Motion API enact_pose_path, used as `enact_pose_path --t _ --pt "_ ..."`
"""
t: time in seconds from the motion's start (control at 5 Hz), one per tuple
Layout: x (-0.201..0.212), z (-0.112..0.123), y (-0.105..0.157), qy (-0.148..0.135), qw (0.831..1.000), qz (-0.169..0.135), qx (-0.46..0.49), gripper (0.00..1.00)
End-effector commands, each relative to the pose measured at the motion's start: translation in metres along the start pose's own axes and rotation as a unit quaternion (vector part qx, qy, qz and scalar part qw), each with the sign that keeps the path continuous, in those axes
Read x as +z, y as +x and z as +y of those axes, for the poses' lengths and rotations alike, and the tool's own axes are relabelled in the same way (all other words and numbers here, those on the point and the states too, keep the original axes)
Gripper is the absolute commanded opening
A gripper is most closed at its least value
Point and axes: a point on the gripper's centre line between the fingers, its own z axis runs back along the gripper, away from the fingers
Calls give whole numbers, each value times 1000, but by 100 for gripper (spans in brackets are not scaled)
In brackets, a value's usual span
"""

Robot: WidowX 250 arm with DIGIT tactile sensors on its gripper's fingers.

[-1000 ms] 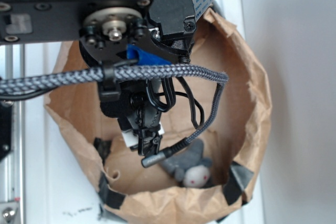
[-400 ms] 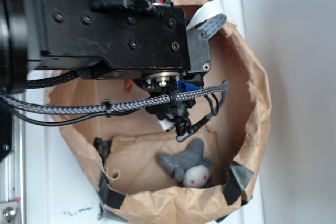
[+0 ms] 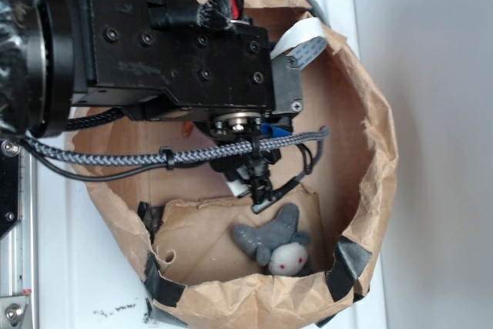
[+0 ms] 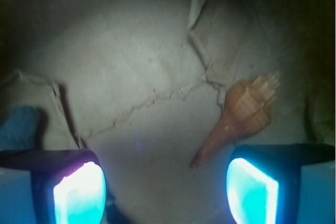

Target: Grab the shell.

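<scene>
The gripper (image 4: 165, 184) hangs released inside a brown paper bag (image 3: 370, 113), its two glowing fingers (image 4: 79, 192) wide apart with nothing between them. In the wrist view the shell (image 4: 239, 116) lies on the bag's creased floor, its knobby spire toward the upper right and its pointed tail running down-left, ending just beside the inner edge of the right finger; the shell body sits above that finger, not between the two. Bare paper floor with a long crease fills the space ahead of the fingers. A folded flap rises from the floor beyond the shell. In the exterior view the arm (image 3: 169, 44) covers the upper left of the bag and hides the shell. A grey-and-white plush toy (image 3: 277, 240) lies near the bag's lower rim, just below the gripper's tip. Black tape (image 3: 347, 263) patches the lower rim. The bag's walls close in on every side.
</scene>
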Motion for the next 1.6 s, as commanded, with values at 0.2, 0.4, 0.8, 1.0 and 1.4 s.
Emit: enact_pose_path --t 0.2,0.4,0.8,1.0,1.4 --pt "18 42 -3 -40 993 -56 96 100" --pt "2 37 -2 -22 991 -71 107 100" --pt "-15 35 14 8 986 -91 136 100" --pt "-22 34 24 21 984 -100 144 100" --pt "-38 28 28 9 988 -108 114 100"
